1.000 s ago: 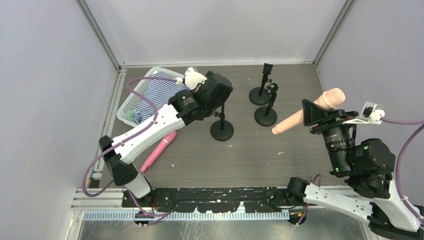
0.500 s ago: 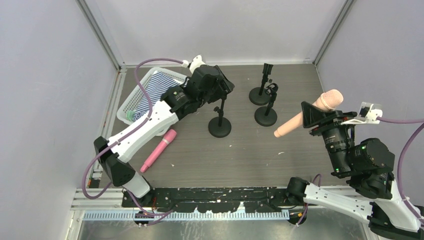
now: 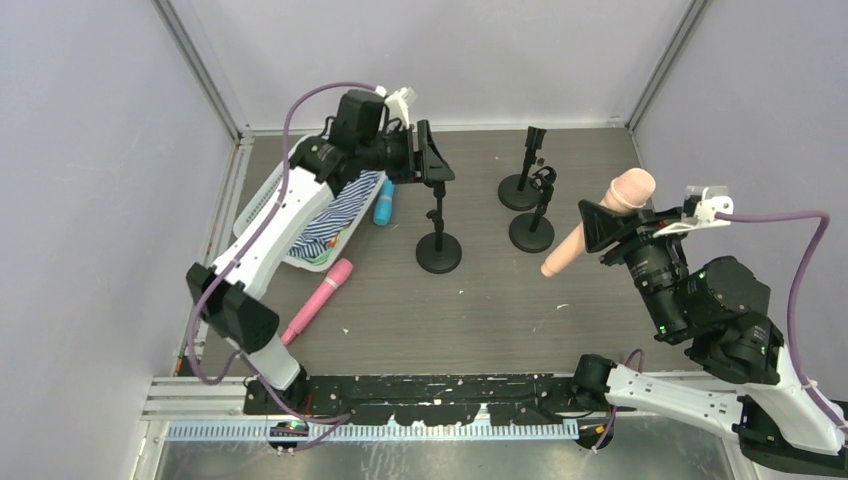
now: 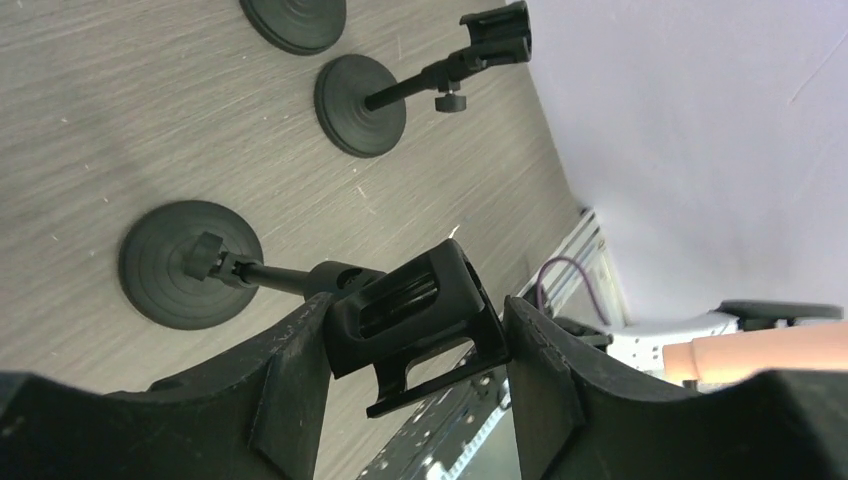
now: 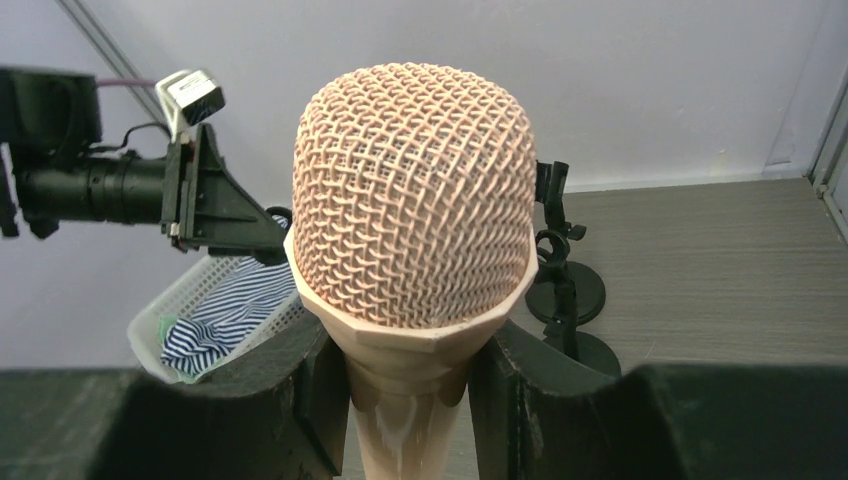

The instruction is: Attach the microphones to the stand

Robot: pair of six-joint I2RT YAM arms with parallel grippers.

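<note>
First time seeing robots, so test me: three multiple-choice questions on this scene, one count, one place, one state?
1. How many black stands? A one B three C six
2. Where is the pink microphone? A lying on the table B clipped in a stand C in a drawer
3. The peach microphone is: A held in the right arm's jaws B snapped in two C lying flat
Answers: B, three round bases show; A, it lies flat on the tabletop; A, the jaws clamp below its head.
</note>
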